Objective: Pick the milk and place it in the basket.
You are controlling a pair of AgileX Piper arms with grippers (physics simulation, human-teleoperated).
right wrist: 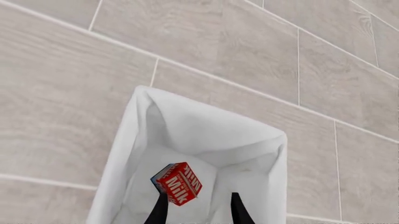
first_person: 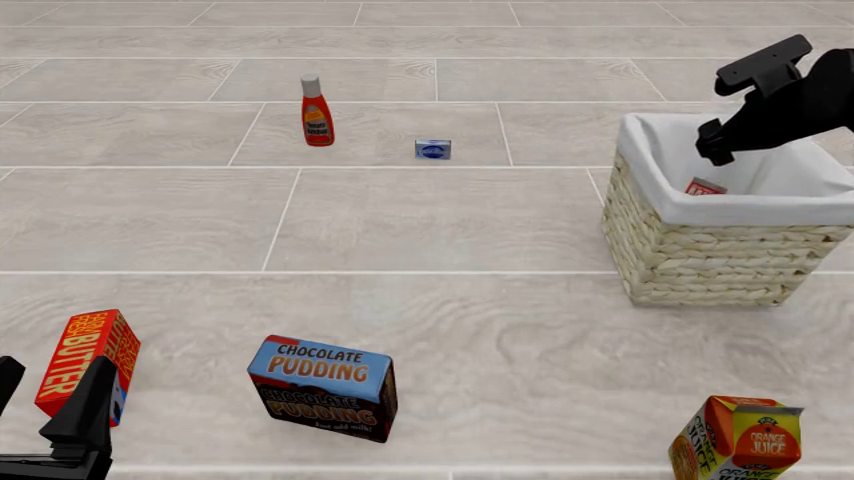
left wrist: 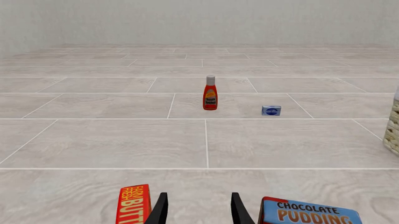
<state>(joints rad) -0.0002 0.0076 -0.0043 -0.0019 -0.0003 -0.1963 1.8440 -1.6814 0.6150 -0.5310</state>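
Observation:
The milk (right wrist: 179,183), a small red carton with white lettering, lies tilted inside the basket (right wrist: 187,126) on the white lining. In the front view only its red top (first_person: 705,186) shows over the rim of the wicker basket (first_person: 707,255) at the right. My right gripper (right wrist: 198,212) hangs open just above the basket's inside (first_person: 717,148), its fingers apart and holding nothing. My left gripper (left wrist: 199,210) is open and empty, low at the near left (first_person: 47,390).
A red butter box (first_person: 87,358) and a chocolate pudding box (first_person: 324,387) stand close beside my left gripper. An orange juice carton (first_person: 741,440) is at the near right. A ketchup bottle (first_person: 316,112) and a small blue box (first_person: 433,149) stand far back.

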